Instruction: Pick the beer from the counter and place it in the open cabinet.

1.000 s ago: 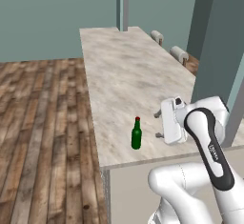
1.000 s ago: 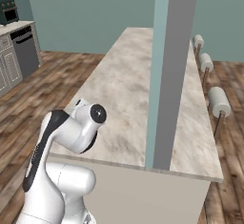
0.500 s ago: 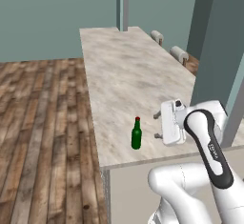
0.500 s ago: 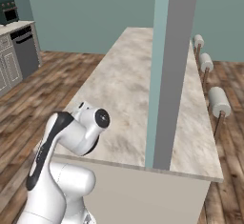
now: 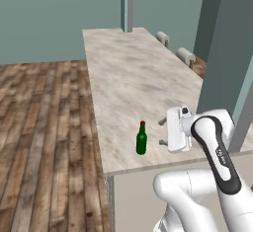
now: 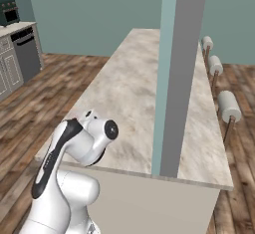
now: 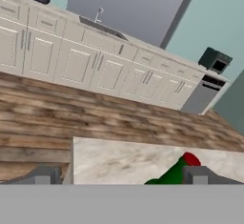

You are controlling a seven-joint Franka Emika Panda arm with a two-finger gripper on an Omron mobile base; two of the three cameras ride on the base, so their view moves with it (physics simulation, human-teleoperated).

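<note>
The beer (image 5: 142, 138) is a small dark green bottle with a red cap. It stands upright near the front edge of the marbled counter (image 5: 129, 73). My gripper (image 5: 162, 132) hangs just to its right at bottle height, open, with its fingers pointing at the bottle and a small gap between them. In the hand view the beer (image 7: 174, 172) leans in at the lower right, just inside the right fingertip (image 7: 200, 174), and the gripper (image 7: 121, 177) holds nothing. The open cabinet is out of view.
A tall grey-teal pillar (image 6: 177, 78) rises from the counter (image 6: 129, 88) right of the arm. Round stools (image 6: 228, 106) line the counter's far side. Wooden floor (image 5: 44, 127) lies to the left. Across it stand cream base cabinets (image 7: 71, 56) and a dishwasher (image 7: 204, 94).
The gripper has sunk a little and eased towards the counter's front edge, level with the bottle. The beer has not moved.
</note>
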